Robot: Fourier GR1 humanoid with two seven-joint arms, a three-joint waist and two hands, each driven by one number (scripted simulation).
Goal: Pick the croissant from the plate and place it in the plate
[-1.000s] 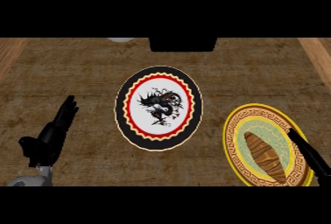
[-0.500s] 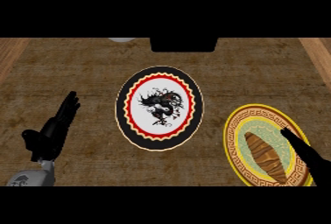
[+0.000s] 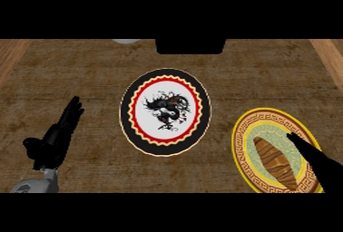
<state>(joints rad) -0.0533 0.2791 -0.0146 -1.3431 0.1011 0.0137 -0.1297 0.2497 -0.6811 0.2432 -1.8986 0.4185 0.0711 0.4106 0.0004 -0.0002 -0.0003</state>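
Croissant (image 3: 275, 164) lies on yellow plate (image 3: 245, 131); likely light, flaky, crushable, so take it across its middle; right robot hand (image 3: 320, 164) beside it, straight-fingered, holding nothing; left robot hand (image 3: 59, 135) resting open.

Both hands are matte black, the left hand (image 3: 53, 140) with slim fingers (image 3: 70, 113). Its forearm (image 3: 33, 186) is grey. The right hand (image 3: 321, 165) shows only as a dark tapering shape.
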